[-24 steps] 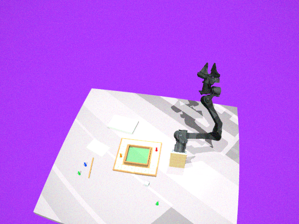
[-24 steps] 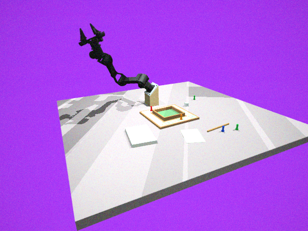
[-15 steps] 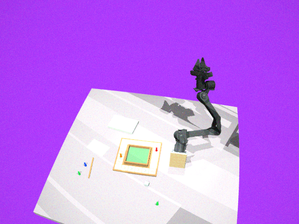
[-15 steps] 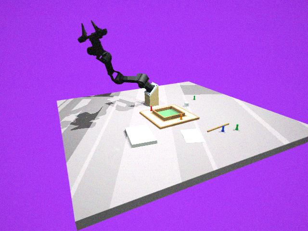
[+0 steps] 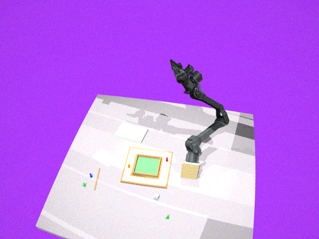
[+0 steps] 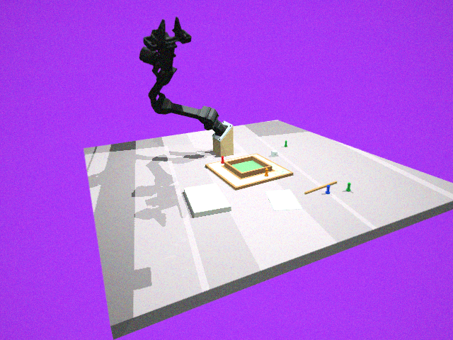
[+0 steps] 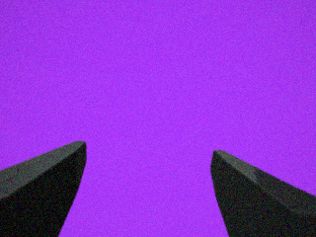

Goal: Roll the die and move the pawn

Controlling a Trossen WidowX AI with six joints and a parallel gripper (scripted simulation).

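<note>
The white die [image 5: 156,196] [image 6: 274,154] lies on the table outside the board, on the side away from the white slab; its pips are too small to read. The orange pawn [image 5: 128,166] [image 6: 266,172] stands on the board's track [image 5: 148,183] beside the tray. The green-floored tray with wooden walls [image 5: 147,166] [image 6: 248,166] sits in the middle of the board and is empty. The red pawn [image 5: 166,159] [image 6: 222,159] stands on the track on the opposite side. My gripper [image 6: 169,18] [image 7: 149,155] is open and empty, raised high above the table and pointing up and away from the board.
A blue pawn [image 5: 90,175] [image 6: 328,189] and a green pawn [image 5: 84,184] [image 6: 348,187] stand near a thin wooden stick [image 5: 96,179] [image 6: 320,188]. Another green pawn [image 5: 167,217] [image 6: 285,144] stands beyond the die. A thick white slab [image 5: 131,132] [image 6: 207,200] and a flat white sheet [image 5: 104,157] [image 6: 284,200] lie beside the board.
</note>
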